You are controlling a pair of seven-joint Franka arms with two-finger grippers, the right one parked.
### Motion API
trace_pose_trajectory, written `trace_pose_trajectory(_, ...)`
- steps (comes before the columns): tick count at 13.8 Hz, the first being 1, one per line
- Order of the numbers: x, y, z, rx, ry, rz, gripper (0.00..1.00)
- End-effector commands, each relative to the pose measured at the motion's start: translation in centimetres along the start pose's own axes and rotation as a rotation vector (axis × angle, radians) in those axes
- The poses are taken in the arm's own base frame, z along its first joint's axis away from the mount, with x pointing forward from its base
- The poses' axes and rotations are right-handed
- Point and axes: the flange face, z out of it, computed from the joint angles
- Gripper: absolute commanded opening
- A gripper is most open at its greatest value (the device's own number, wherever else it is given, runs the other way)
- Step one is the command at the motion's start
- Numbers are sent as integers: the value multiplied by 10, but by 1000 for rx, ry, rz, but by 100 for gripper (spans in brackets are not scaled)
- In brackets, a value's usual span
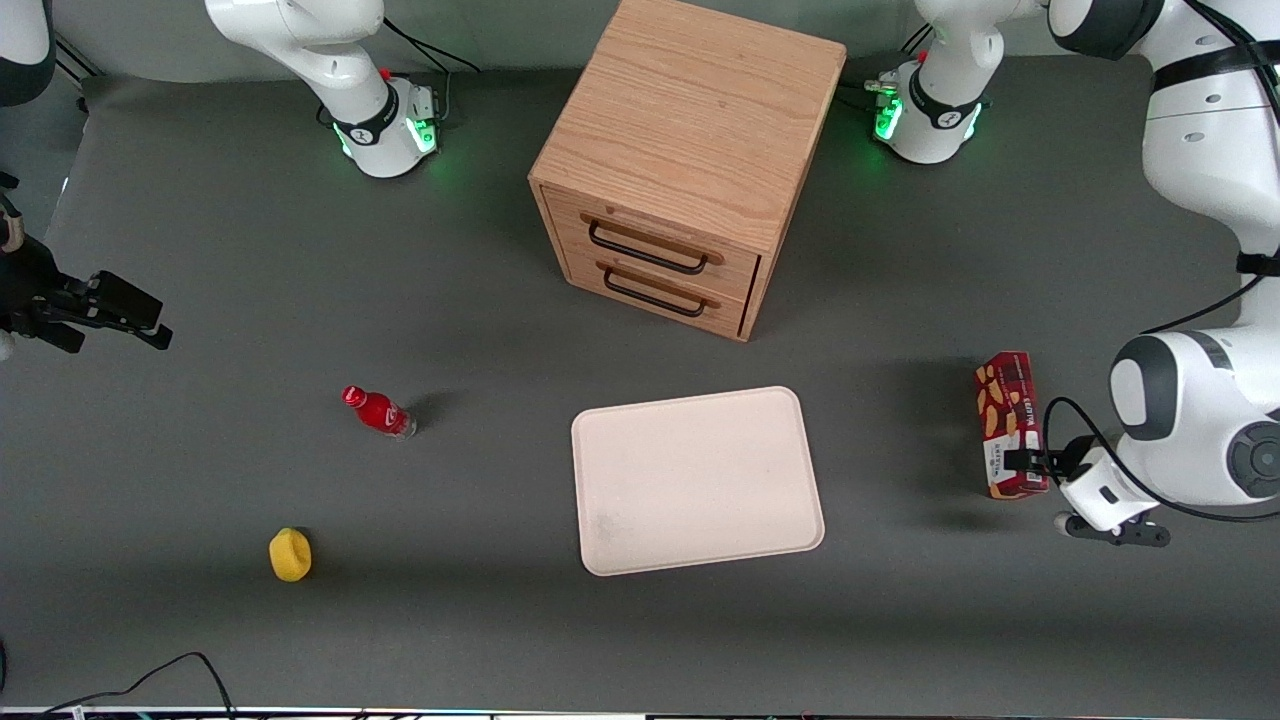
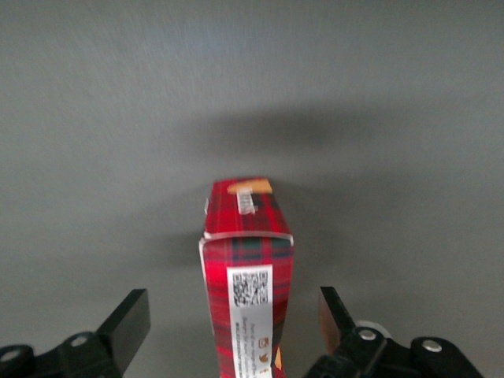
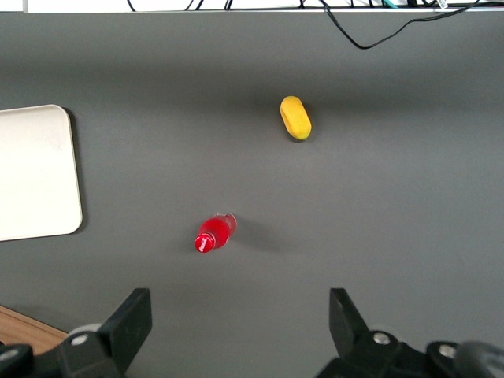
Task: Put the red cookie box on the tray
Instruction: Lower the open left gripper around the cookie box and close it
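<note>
Front view: red cookie box (image 1: 1010, 424) at 3 o'clock from tray (image 1: 697, 481), well apart. Gripper (image 2: 235, 331) spread wide, fingers straddling box for side pinch, not yet closed.

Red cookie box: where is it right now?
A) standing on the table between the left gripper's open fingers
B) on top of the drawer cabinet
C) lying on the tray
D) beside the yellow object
A: the red cookie box stands on the table, apart from the tray, with the left gripper open around it and neither finger touching it.
</note>
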Motion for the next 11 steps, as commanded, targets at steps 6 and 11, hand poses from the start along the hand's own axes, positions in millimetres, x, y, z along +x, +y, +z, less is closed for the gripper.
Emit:
trace_pose_trajectory(6,-69,5,-2,5,8,-23,0)
trace_pose_trajectory(11,-20,88,-66,17,85,-119,0)
